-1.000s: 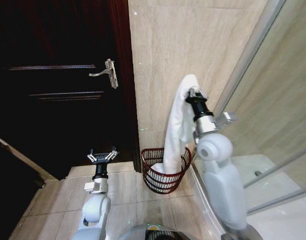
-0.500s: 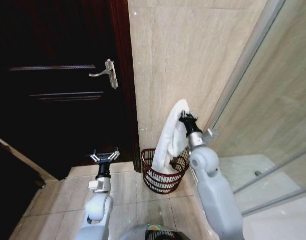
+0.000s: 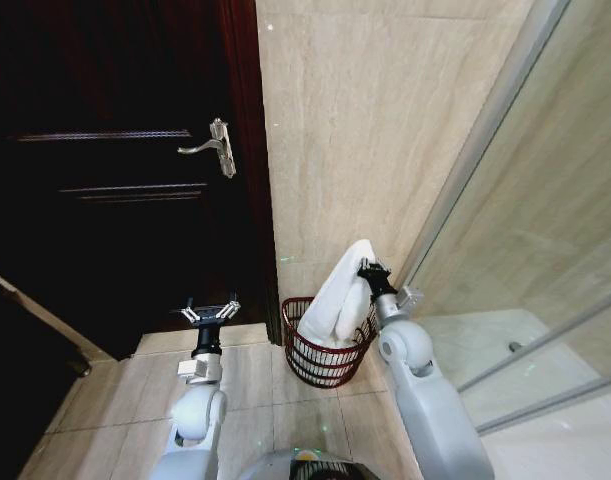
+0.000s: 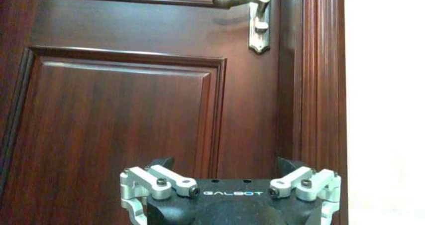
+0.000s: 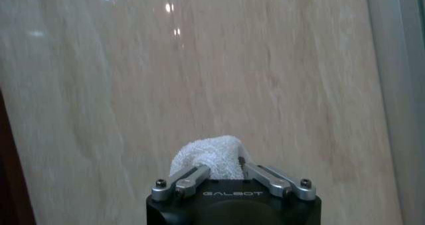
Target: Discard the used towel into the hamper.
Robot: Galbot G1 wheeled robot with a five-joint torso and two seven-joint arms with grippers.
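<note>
Above the hamper (image 3: 327, 345), the towel (image 3: 337, 300) is pinched in the closed right gripper (image 3: 366, 267) (lower end already inside); released off-centre, it could drape over the rim. The left gripper (image 3: 209, 311) is held open, idle.

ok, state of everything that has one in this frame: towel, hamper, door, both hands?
towel: gripped at its top, lower end draped into the hamper
hamper: upright on the floor against the wall, towel partly inside
right hand: shut on the towel, above the hamper's rim
left hand: open, holding nothing, raised in front of the door
door: closed
door handle: level, untouched
</note>
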